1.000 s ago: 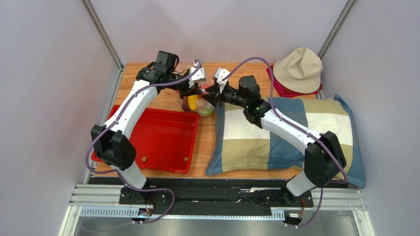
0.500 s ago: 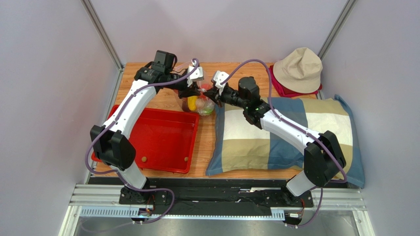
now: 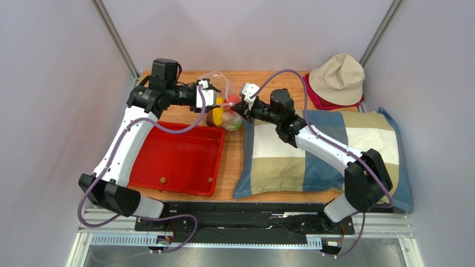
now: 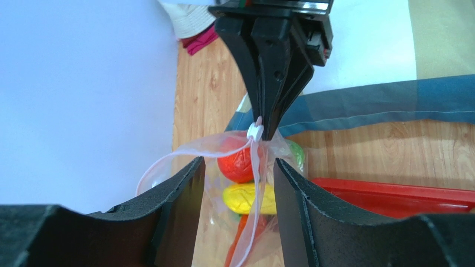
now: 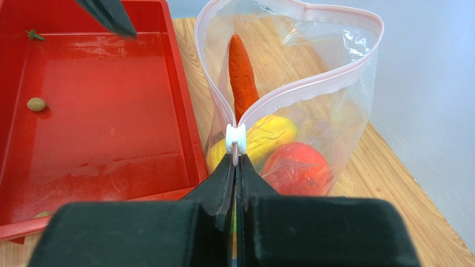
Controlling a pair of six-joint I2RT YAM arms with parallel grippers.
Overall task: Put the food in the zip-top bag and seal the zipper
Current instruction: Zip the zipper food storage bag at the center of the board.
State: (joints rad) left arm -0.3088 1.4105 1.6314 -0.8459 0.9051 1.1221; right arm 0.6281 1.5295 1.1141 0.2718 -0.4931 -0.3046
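My right claw (image 5: 235, 161) is pressed together on the zip-top bag (image 5: 334, 105) right at the white slider (image 5: 236, 135), holding that corner up. From there the zipper (image 5: 312, 86) loops wide open. The carrot (image 5: 242, 72), yellow piece (image 5: 270, 133) and red-orange fruit (image 5: 295, 167) sit inside, and the bag stands on the desk (image 5: 384, 167) just beside the red tray (image 5: 100, 111).

My left claw (image 4: 237, 167) is spread. Over the last second its arm has mostly lifted it, still right beside the bag's mouth. Whether its fingers brush the plastic I can't quite tell. I read that as loading done and sealing next: the left needs a fresh pinch at the white slider, by the right claw's tips.
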